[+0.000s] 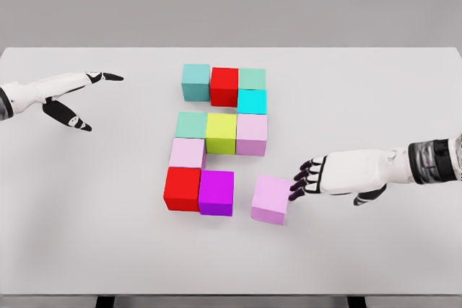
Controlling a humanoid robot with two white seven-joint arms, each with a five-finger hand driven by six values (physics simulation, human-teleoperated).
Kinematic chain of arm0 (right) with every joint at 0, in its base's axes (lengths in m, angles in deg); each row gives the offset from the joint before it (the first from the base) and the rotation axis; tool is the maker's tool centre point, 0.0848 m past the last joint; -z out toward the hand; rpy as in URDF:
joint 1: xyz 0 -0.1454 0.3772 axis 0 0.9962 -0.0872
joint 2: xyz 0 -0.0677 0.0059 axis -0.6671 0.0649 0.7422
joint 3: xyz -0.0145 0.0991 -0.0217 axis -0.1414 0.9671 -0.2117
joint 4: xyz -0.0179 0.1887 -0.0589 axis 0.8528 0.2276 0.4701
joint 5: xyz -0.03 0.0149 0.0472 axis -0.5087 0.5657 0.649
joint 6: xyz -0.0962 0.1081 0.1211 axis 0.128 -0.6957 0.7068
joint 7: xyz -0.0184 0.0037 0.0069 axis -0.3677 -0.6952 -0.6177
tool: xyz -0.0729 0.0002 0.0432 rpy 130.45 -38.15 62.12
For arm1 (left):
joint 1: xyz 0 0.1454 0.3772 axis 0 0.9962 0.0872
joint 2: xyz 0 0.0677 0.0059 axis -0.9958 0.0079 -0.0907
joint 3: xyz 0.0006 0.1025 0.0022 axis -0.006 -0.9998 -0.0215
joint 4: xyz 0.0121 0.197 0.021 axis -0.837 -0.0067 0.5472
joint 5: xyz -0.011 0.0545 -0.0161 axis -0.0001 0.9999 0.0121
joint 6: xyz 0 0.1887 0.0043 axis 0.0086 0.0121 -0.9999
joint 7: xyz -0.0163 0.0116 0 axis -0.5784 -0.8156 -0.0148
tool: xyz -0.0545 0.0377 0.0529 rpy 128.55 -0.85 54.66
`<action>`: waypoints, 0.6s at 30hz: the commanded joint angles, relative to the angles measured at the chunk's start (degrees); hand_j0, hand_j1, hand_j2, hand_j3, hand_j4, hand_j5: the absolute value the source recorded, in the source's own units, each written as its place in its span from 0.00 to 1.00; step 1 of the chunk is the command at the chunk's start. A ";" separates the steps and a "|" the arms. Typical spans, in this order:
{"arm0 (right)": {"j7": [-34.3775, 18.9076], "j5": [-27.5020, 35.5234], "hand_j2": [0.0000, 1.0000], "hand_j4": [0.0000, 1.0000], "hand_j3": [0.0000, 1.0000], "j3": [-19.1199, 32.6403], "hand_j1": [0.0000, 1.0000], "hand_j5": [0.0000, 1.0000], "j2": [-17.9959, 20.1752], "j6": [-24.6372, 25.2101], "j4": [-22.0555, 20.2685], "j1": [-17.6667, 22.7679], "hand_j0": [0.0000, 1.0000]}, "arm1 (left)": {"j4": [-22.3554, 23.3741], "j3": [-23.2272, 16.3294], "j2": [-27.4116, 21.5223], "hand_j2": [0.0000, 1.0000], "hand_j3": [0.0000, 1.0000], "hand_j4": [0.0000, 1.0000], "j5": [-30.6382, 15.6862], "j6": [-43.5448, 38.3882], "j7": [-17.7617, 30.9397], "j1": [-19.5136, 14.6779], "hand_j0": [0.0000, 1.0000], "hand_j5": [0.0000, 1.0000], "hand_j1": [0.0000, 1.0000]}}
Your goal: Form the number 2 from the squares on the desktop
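Several coloured cubes sit joined in the middle of the white table (375, 91). The top row holds a teal cube (195, 81), a red cube (224, 86) and a pale green cube (252, 78), with a cyan cube (252, 101) under it. Below run a green cube (191, 125), a yellow-green cube (221, 133) and a pink cube (251, 134). A pale pink cube (187, 153), a second red cube (182, 188) and a purple cube (216, 192) follow. A loose lilac cube (271, 198) lies apart to the right. My right hand (303, 178) touches its right side with curled fingertips, not grasping it. My left hand (76, 95) hovers open at the far left.
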 commanded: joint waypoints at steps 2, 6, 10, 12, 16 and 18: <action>0.02 0.40 1.00 1.00 1.00 -0.46 1.00 1.00 -1.62 0.13 -0.01 0.00 1.00 | -0.08 0.08 -0.13 1.00 1.00 1.00 -0.43 -0.15 -0.02 0.00 1.00 1.00 1.00; 0.02 0.40 1.00 1.00 1.00 -2.74 1.00 1.00 -3.21 0.13 -0.01 -2.19 1.00 | -0.08 0.08 -0.04 1.00 1.00 1.00 -0.51 -0.15 -0.02 0.00 1.00 1.00 1.00; 0.02 0.40 1.00 1.00 1.00 -4.23 1.00 1.00 -4.17 0.13 -0.01 -3.60 1.00 | -0.26 -0.01 0.66 1.00 1.00 1.00 -0.43 -0.15 -0.02 0.17 1.00 1.00 1.00; 0.02 0.40 1.00 1.00 1.00 -4.32 1.00 1.00 -4.09 0.13 0.07 -3.60 1.00 | -0.34 -0.01 0.75 1.00 1.00 1.00 -0.43 -0.15 -0.02 0.17 1.00 1.00 1.00; 0.02 0.40 1.00 1.00 1.00 -4.32 1.00 1.00 -3.12 0.13 0.16 -3.78 1.00 | -0.35 -0.09 0.83 1.00 1.00 1.00 -0.43 -0.15 -0.02 0.17 1.00 1.00 1.00; 0.02 0.40 1.00 1.00 1.00 -4.32 1.00 1.00 -2.68 0.13 0.16 -3.78 1.00 | -0.35 -0.09 0.83 1.00 1.00 1.00 -0.43 -0.15 -0.02 0.17 1.00 1.00 1.00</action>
